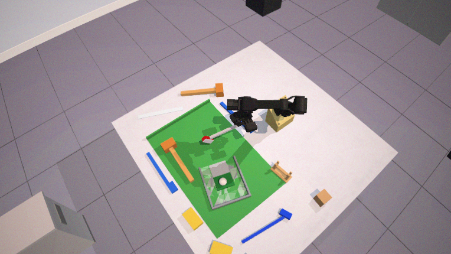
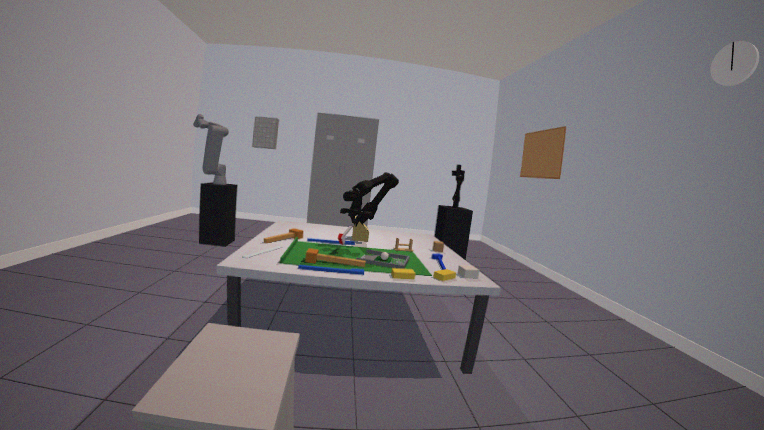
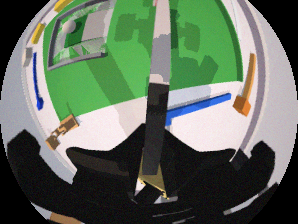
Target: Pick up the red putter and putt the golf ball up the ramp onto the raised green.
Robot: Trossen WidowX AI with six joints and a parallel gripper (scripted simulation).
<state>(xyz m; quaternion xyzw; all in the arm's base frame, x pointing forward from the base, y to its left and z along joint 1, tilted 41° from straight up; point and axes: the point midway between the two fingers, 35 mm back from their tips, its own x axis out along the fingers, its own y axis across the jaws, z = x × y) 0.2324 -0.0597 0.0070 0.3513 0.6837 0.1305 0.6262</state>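
My gripper point(image 1: 243, 123) point(image 2: 353, 221) point(image 3: 149, 127) is shut on the black handle of the red putter. The putter's grey shaft point(image 1: 222, 131) point(image 3: 160, 50) slants down to its red head point(image 1: 206, 139) point(image 2: 340, 236), which hangs just above the green mat point(image 1: 189, 126) point(image 2: 291, 251). The white golf ball point(image 1: 222, 181) point(image 2: 384, 255) rests on the dark raised green, inside the grey-framed platform point(image 1: 244, 186) point(image 3: 56, 43). The grey ramp point(image 1: 221, 170) leads up to it from the putter's side. The ball is well away from the putter head.
An orange mallet point(image 1: 178, 159) lies on the mat; another orange mallet point(image 1: 203, 91) lies behind it. A blue stick point(image 1: 160, 173), a blue mallet point(image 1: 268, 225), yellow blocks point(image 1: 192, 218), a tan cube point(image 1: 322, 197), a small wooden rack point(image 1: 280, 172) and a white strip point(image 1: 160, 112) lie around.
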